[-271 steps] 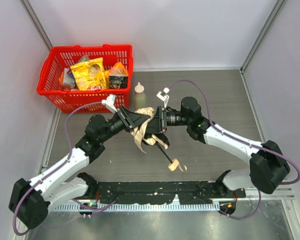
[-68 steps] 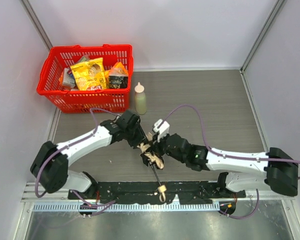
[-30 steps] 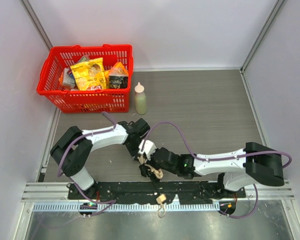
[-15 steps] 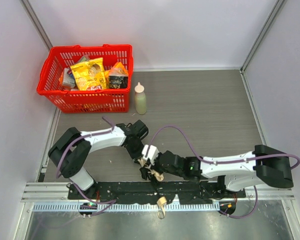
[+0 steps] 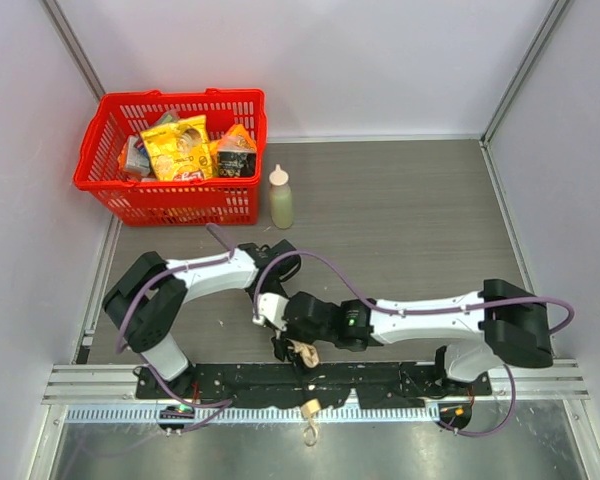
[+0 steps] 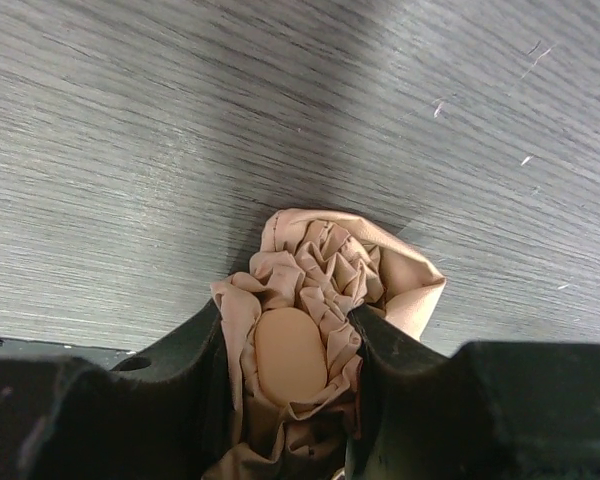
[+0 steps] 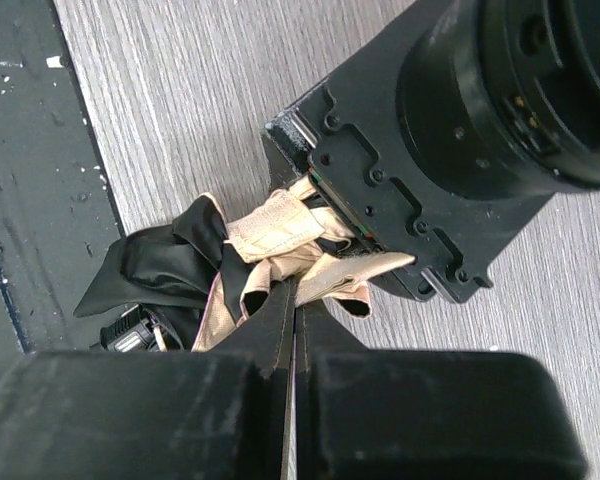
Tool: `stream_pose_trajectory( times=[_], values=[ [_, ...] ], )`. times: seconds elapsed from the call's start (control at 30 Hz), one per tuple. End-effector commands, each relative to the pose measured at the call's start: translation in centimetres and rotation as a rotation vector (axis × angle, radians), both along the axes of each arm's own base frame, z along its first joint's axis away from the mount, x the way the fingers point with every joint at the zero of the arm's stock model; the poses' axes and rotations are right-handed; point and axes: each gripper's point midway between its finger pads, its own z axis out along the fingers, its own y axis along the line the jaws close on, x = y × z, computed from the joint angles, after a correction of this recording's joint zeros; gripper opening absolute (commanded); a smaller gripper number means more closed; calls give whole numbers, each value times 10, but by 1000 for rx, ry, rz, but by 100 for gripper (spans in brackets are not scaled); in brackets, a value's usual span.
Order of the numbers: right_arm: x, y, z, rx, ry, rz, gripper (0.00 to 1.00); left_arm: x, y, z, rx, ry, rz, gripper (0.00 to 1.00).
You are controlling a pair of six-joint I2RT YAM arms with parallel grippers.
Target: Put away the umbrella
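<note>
Far back on my left sits the red basket (image 5: 110,180) with the pale bottle (image 5: 280,200) just beside it; nearer, my left gripper (image 6: 290,350) is clamped on the bunched canopy of the umbrella (image 6: 330,260), which lies at the near edge of the table (image 5: 410,220), its knob (image 5: 308,408) out beyond the black base plate (image 5: 380,378). I judge it light, soft cloth that slips on a thin stiff shaft, so I'd hold the gathered bundle, not a loose fold; my right gripper (image 7: 290,285) is closed tight, tips among the folds; whether it pinches one I cannot tell. Open room lies right and behind; the near edge is crowded.
</note>
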Motion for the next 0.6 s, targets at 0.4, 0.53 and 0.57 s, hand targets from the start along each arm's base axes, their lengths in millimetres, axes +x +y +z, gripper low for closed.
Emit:
stream_pose_trajectory(
  times=[0.4,0.53,0.57],
  values=[
    [-75,91,148,537,-1,352,5,72,-13,-26,19,-269,157,0],
    [-82,93,134,414,-38,422,1,72,-16,-22,5,-267,147,0],
    [-76,93,129,388,-50,392,1,73,-17,-20,0,-270,146,0]
  ],
)
